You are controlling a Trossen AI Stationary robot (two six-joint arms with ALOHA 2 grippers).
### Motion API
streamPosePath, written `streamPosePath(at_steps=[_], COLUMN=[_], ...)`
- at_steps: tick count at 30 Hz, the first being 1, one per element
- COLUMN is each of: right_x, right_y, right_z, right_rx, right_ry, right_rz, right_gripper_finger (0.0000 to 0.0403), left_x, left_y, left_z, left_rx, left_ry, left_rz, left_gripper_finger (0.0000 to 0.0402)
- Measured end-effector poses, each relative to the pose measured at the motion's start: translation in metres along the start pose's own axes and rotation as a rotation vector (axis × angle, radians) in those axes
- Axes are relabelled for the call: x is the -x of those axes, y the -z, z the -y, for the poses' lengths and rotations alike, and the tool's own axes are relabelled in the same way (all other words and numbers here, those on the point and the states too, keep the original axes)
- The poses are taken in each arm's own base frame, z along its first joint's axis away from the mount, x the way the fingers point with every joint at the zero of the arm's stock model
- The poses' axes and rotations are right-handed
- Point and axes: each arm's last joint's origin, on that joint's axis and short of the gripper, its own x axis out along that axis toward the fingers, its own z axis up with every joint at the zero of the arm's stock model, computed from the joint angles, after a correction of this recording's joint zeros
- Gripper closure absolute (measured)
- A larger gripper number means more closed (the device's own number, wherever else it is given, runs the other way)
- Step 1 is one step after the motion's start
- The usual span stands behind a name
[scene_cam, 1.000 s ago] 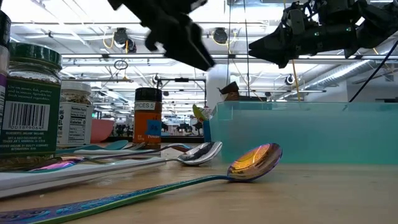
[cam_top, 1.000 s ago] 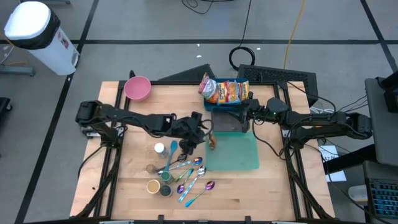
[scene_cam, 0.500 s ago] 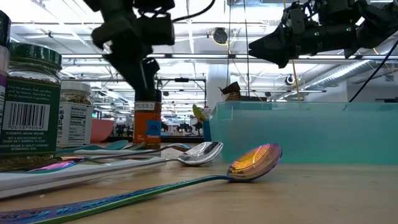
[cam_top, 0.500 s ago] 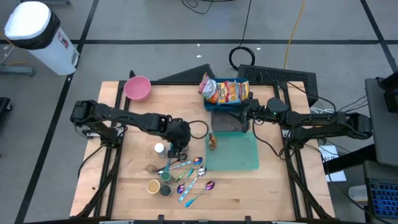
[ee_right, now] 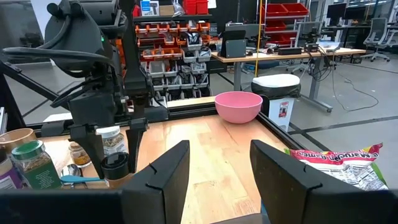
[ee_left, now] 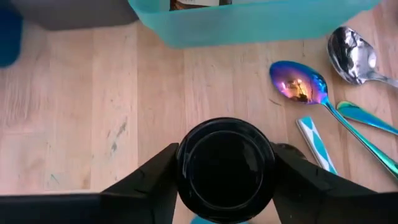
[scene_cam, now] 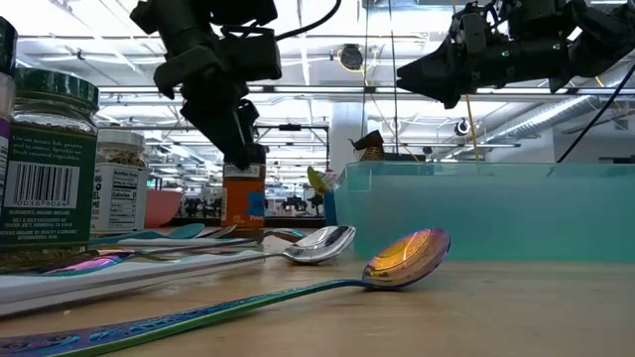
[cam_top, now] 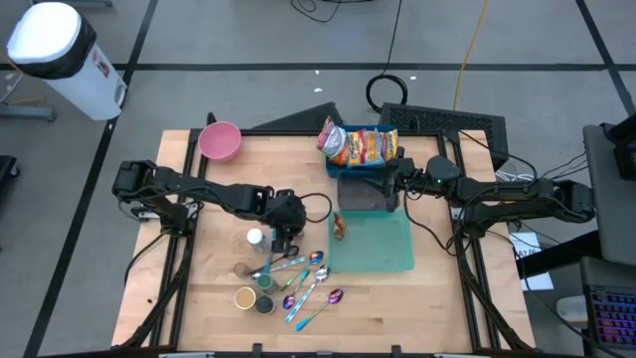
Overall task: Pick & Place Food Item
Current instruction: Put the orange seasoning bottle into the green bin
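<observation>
An orange spice jar (scene_cam: 244, 198) with a black lid (ee_left: 225, 168) stands on the table left of the teal tray (cam_top: 378, 249). My left gripper (cam_top: 288, 237) comes down on it, shut on the lid. A small brown food item (cam_top: 340, 227) lies at the tray's left edge. Snack bags (cam_top: 360, 147) fill a blue bin at the far edge. My right gripper (cam_top: 391, 189) hovers level over the tray's far end, open, with nothing between its fingers (ee_right: 217, 177). My left gripper pinches the jar's black lid at its rim (ee_left: 185, 168) between the two fingers (ee_left: 155, 183), one on each side. The fingers slant down from above. The jar stays upright; spoons hide its base in the low view.
Several spoons (cam_top: 308, 280) lie near the jar on the tray's left. More spice jars (cam_top: 256, 239) (scene_cam: 50, 169) stand to the left and near side. A pink bowl (cam_top: 220, 140) sits at the far left. A dark grey tray (cam_top: 363, 194) lies under my right gripper.
My left gripper has gone from beside the teal tray toward the table's left and down onto the orange jar, rolling its wrist on the way. Its fingers now cover the lid, which stood bare below them half a second ago.
</observation>
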Motion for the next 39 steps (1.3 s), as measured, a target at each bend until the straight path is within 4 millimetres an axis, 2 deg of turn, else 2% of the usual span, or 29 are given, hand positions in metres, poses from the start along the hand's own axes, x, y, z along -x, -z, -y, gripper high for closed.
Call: streamPosePath(at_steps=[3,5,11,15,17,21,25,28,31,39], right_x=[0.0,0.0,-0.002,-0.006,-0.009,-0.027,-0.054,-0.072,-0.081,-0.085], right_y=[0.0,-0.001,-0.002,-0.002,-0.001,-0.004,-0.003,0.004,0.009,0.016], right_z=[0.0,0.0,-0.01,-0.026,-0.032,-0.041,-0.045,-0.046,-0.048,-0.05], right_rx=[0.0,0.0,-0.013,0.053,0.065,0.063,0.058,0.077,0.114,0.118], right_ry=[0.0,0.0,-0.047,-0.085,-0.062,-0.056,-0.048,-0.05,-0.086,-0.155], right_rz=[0.001,0.006,0.035,0.064,0.059,0.019,-0.079,-0.152,-0.173,-0.213], right_gripper_finger=[0.0243,0.0243,0.0235,0.0197,0.017,0.012,0.0096,0.0095,0.0105,0.0134], left_x=[0.004,0.012,0.061,0.087,0.092,0.088,0.082,0.078,0.077,0.083], left_y=[-0.002,-0.011,-0.051,-0.075,-0.084,-0.094,-0.1,-0.096,-0.095,-0.098], left_z=[-0.001,-0.002,-0.012,-0.022,-0.025,-0.027,-0.027,-0.027,-0.028,-0.034], left_rx=[-0.021,-0.061,-0.14,-0.166,-0.181,-0.207,-0.227,-0.237,-0.234,-0.198], left_ry=[-0.024,-0.066,-0.163,-0.204,-0.216,-0.219,-0.202,-0.196,-0.195,-0.221], left_rz=[0.006,0.038,0.211,0.314,0.333,0.339,0.341,0.297,0.286,0.328], left_gripper_finger=[0.0197,0.0197,0.0197,0.0197,0.0197,0.0197,0.0197,0.0197,0.0197,0.0197])
